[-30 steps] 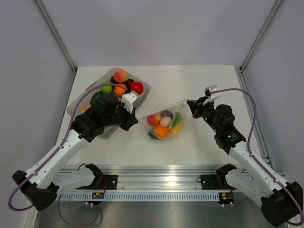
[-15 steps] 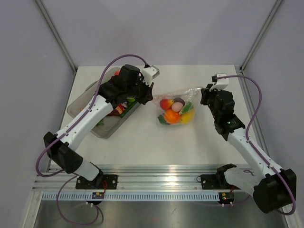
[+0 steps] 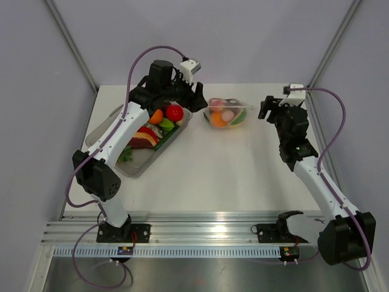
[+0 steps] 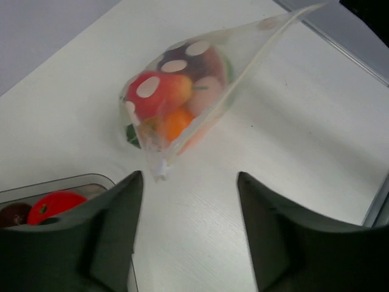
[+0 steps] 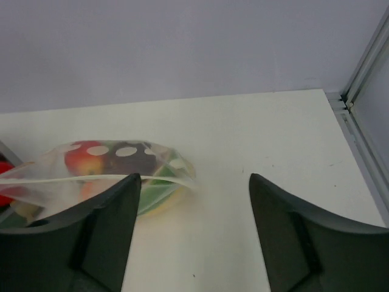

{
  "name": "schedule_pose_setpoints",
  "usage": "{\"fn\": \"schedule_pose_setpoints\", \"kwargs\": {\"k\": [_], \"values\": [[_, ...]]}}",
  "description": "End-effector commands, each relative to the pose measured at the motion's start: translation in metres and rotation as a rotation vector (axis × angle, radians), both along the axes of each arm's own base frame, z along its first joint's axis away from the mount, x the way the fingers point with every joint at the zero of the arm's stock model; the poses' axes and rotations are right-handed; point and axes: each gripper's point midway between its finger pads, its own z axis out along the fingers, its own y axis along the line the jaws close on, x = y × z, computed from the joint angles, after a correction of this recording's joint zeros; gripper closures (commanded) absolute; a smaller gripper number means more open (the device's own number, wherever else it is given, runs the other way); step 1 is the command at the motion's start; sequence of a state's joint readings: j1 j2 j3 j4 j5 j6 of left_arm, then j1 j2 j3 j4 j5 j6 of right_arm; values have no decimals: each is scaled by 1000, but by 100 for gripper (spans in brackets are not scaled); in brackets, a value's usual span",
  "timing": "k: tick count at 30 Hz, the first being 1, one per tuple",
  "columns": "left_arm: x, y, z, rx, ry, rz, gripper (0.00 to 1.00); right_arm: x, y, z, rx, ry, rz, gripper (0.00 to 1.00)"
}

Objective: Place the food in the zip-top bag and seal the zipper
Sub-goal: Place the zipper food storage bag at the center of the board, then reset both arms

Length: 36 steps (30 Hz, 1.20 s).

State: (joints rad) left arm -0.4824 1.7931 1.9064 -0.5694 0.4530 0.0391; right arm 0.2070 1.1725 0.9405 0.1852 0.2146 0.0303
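- Tray sits at the left of the table, heaped with fruit and veg, a red piece at its far end.
- Right gripper: fingers spread wide, pinching nothing, the bag's corner just ahead.
- Bag lies toward the far edge, between the two grippers, with the food packed inside.
- Zipper runs along its edge; can't tell if it's sealed.
- Left gripper: also spread and empty, just beside the bag's other corner.
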Motion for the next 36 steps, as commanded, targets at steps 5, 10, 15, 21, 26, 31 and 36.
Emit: {"fn": "schedule_pose_setpoints", "kwargs": {"k": [5,10,15,21,26,31,36], "values": [[-61,14,-18,-34,69,-63,7,-59,6,-34,145,46,60,10],[-92,34,-8,-51,103,-6,5,-78,3,-35,177,140,41,1],[-127,63,-21,-49,111,97,3,-94,-6,-58,208,380,-55,1],[-155,100,-9,-91,75,246,1,-110,-32,-89,259,522,-283,1],[-175,127,-15,-115,31,337,1,-119,-34,-95,298,504,-299,1],[-183,146,-38,-94,23,413,1,-126,-37,-98,346,473,-325,0],[-180,167,-48,-91,21,546,1,-128,-41,-98,368,428,-347,0]]}}
